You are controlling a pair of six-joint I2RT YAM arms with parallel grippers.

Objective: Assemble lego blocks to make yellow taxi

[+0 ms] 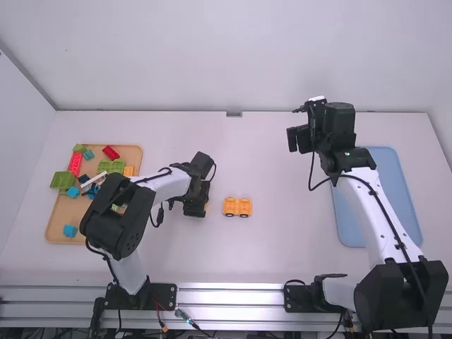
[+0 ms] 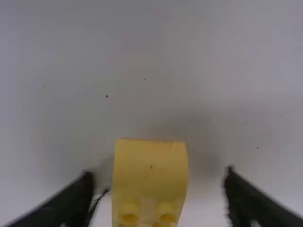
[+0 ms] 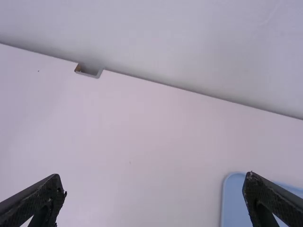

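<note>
In the high view my left gripper (image 1: 195,209) is low over the table, left of the orange-yellow wheeled base (image 1: 237,206). A yellow block (image 1: 206,207) peeks out at its edge. The left wrist view has this yellow block (image 2: 150,175), with studs at its near end, between the fingertips of my left gripper (image 2: 158,189), which stands open with gaps on both sides. My right gripper (image 1: 301,140) is raised over the right half of the table; in the right wrist view the right gripper (image 3: 155,187) is open with nothing between its fingers.
A wooden tray (image 1: 56,229) at the left holds several coloured blocks, partly under the left arm. A blue tray (image 1: 381,159) lies at the right, beneath the right arm. The back wall (image 1: 226,56) rises behind the table edge.
</note>
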